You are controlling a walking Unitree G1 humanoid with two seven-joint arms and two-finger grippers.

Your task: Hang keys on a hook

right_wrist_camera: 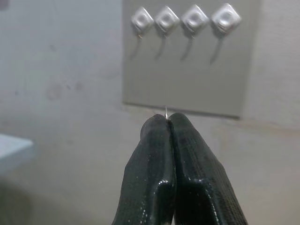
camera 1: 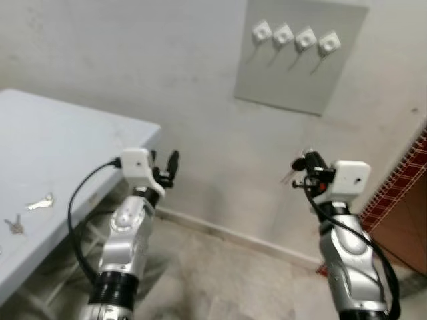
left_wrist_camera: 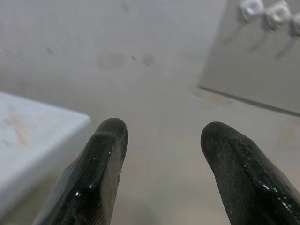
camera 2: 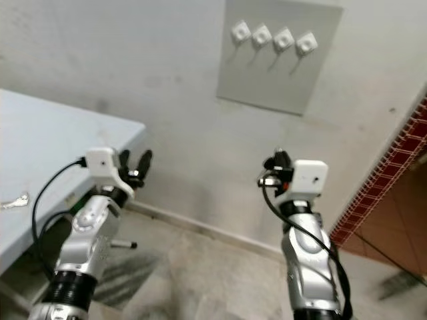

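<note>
Below the hooks [right_wrist_camera: 186,19], the right gripper [right_wrist_camera: 168,123] is pinching the keys [camera 1: 288,175], dangling downward; left gripper [left_wrist_camera: 161,136] is gaping open.

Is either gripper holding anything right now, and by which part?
The right gripper is shut on keys, pinching the ring at its fingertips. The left gripper is open, holding nothing.

From the head we look forward and down at a wall, with the hook panel [camera 1: 301,57] in the upper right of the frame and the table [camera 1: 60,160] at the left edge; both eye views share these, shifted slightly sideways. Our left wrist camera looks along its fingers [left_wrist_camera: 93,173] toward the wall, catching the panel's corner. Our right wrist camera faces the panel [right_wrist_camera: 187,61] squarely, nearer.
</note>
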